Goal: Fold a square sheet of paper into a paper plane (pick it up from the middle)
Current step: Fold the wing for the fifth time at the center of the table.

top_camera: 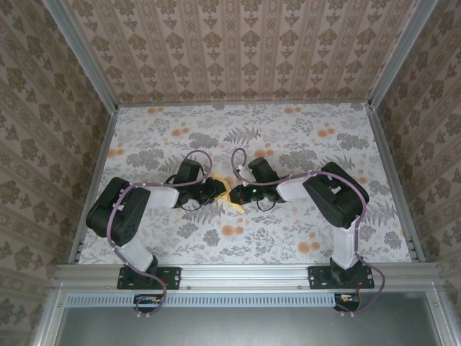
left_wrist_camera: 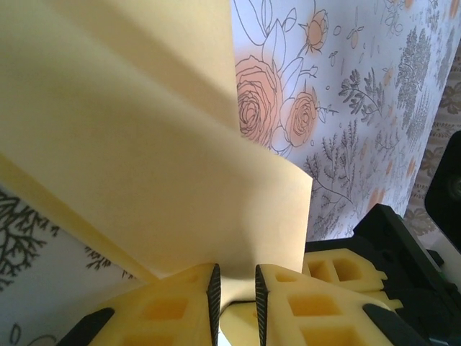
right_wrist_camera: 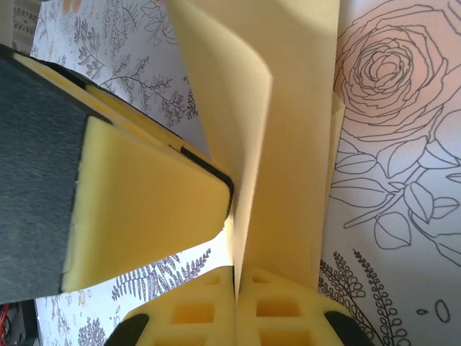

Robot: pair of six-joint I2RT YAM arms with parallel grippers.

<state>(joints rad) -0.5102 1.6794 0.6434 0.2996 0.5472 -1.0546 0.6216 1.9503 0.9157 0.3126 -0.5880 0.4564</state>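
Two claws, tip to tip, only the right one pinched tight on one sheet of paper point(top_camera: 232, 194). Left gripper point(left_wrist_camera: 236, 280), seen from its own wrist: yellow pads point(left_wrist_camera: 180, 306) still part open, the thin yellow-orange paper in the gap between them. Right gripper point(right_wrist_camera: 236, 277), from its wrist: clamped on a lower edge, two layers rising upright out of the pinch. One fat yellow finger of the left gripper just beside, its black-edged tip touching the standing fold. Sheet plain, creased and curling, one flap bowed over above the roses of the floral cloth point(left_wrist_camera: 346, 108). Contact between paper and cloth not clear. From overhead: both arms bent inward, grippers meeting near the middle of the cloth, a small yellow patch of paper between them. Around that, grey leaves and orange blossoms out to the metal rail point(top_camera: 245, 275) at the near edge. Beige patterned walls point(top_camera: 238, 50) on three sides.
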